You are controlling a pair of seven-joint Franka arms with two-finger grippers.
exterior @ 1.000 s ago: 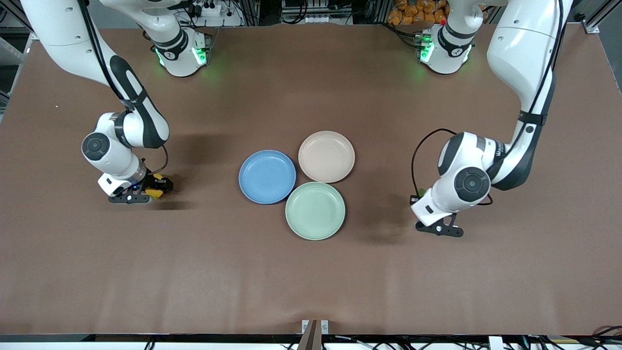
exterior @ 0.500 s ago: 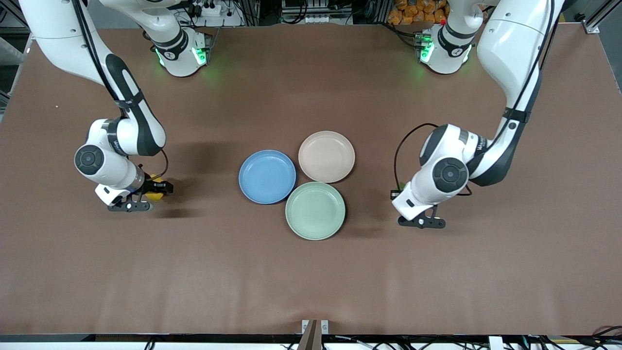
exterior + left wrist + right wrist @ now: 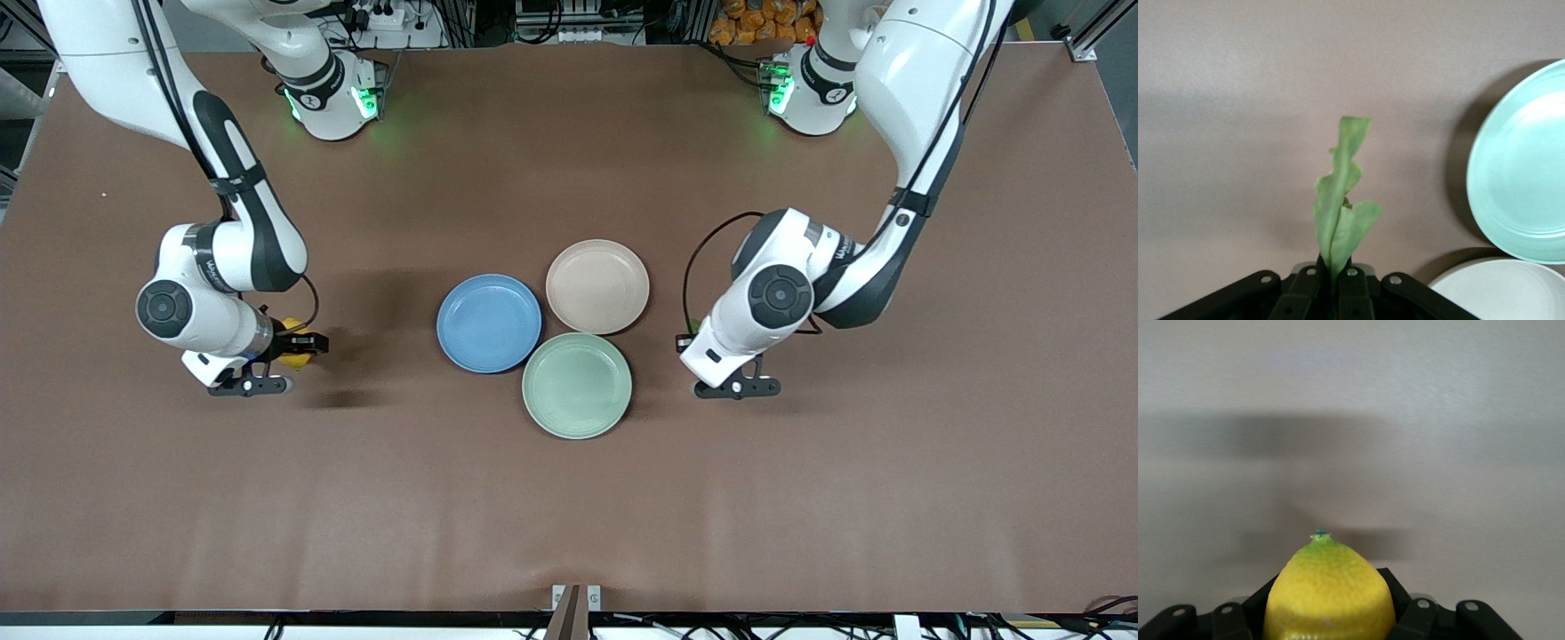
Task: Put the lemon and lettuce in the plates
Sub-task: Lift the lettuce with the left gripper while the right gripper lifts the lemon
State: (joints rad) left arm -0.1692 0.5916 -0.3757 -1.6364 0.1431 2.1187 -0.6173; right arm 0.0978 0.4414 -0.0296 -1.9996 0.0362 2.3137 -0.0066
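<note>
The left arm is shifting toward the plates: the left tool (image 3: 689, 342) is nearing the mint-green plate (image 3: 577, 385), pinching the wrinkly lettuce (image 3: 1340, 203) over bare surface (image 3: 569, 498), while the right tool (image 3: 298, 344) is clamping the smooth oval lemon (image 3: 1329, 590), well apart from the round blue plate (image 3: 489, 323) and beige-pink plate (image 3: 597, 286).

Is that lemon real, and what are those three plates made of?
The lemon, held in the right gripper, looks plastic: its rind is evenly bright with a neat green tip, though I can't be sure. The blue plate, beige-pink plate and mint-green plate look like matte moulded plastic, judging by their uniform pastel colour and soft sheen.
</note>
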